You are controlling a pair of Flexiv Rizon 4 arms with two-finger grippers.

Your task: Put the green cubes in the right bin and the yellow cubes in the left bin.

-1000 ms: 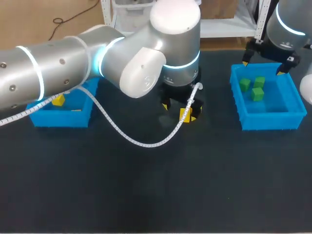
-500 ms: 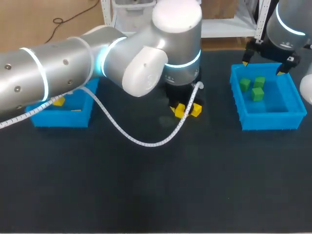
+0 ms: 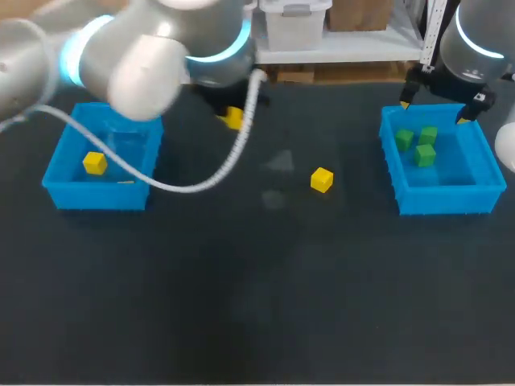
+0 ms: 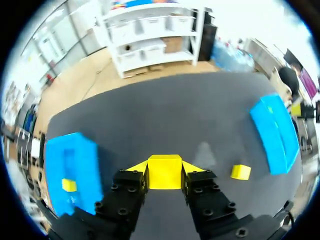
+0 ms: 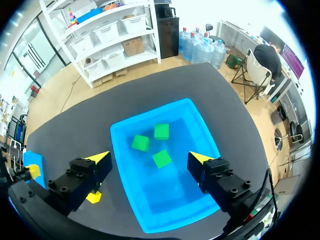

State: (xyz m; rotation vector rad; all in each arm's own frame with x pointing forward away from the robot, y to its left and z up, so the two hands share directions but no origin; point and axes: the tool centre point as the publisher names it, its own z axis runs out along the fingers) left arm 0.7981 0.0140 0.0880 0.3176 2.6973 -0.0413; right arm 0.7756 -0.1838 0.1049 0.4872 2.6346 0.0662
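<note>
My left gripper (image 3: 233,118) (image 4: 164,172) is shut on a yellow cube (image 4: 164,171) (image 3: 233,117), held above the table between the two bins. A second yellow cube (image 3: 322,179) (image 4: 240,172) (image 5: 93,197) lies on the table near the middle. The left blue bin (image 3: 56,191) (image 4: 80,165) holds one yellow cube (image 3: 95,163) (image 4: 69,185). The right blue bin (image 3: 444,199) (image 5: 170,210) (image 4: 274,130) holds three green cubes (image 3: 424,155) (image 5: 161,159). My right gripper (image 3: 435,103) (image 5: 150,162) hangs open above the right bin's far side, with nothing between its fingers.
A white cable (image 3: 193,181) hangs from my left arm (image 3: 145,56) and sags over the table beside the left bin. The dark table (image 3: 257,305) stretches toward the front.
My left gripper closed on a yellow cube, lifted it and carried it back and to the left, toward the left bin. The other yellow cube stays on the table. The right arm has not moved.
</note>
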